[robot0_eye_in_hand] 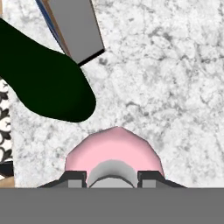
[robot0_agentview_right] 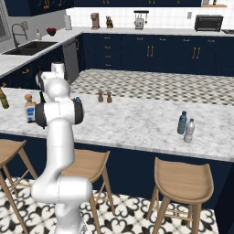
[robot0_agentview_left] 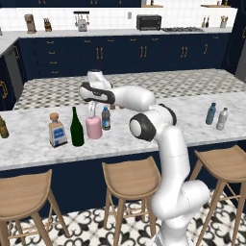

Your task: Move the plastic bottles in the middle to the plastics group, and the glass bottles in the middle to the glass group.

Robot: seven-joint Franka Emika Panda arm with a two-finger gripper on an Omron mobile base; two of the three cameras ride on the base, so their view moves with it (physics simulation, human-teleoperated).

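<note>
The squat pink bottle [robot0_agentview_left: 94,128] stands on the marble counter [robot0_agentview_left: 158,120], with my gripper [robot0_agentview_left: 91,113] straight above it, down over its neck. In the hand view the two fingertips [robot0_eye_in_hand: 75,177] press against either side of the grey stopper [robot0_eye_in_hand: 111,171], with the pink bottle's shoulder [robot0_eye_in_hand: 114,146] just beyond; the gripper [robot0_eye_in_hand: 111,178] is shut on it. The tall dark green wine bottle [robot0_agentview_left: 76,129] [robot0_eye_in_hand: 43,83] stands close on its left. The small water bottle with a blue label [robot0_agentview_left: 105,118] stands close on its right.
The square corked bottle [robot0_agentview_left: 56,130] [robot0_agentview_right: 30,109] and the amber bottle [robot0_agentview_left: 3,127] stand at the counter's left. The slim blue bottle [robot0_agentview_left: 210,114] [robot0_agentview_right: 182,122] and grey-clear bottle [robot0_agentview_left: 221,118] [robot0_agentview_right: 189,130] stand at the right. Two brown shakers [robot0_agentview_right: 104,96] sit behind; stools [robot0_agentview_left: 129,178] line the front.
</note>
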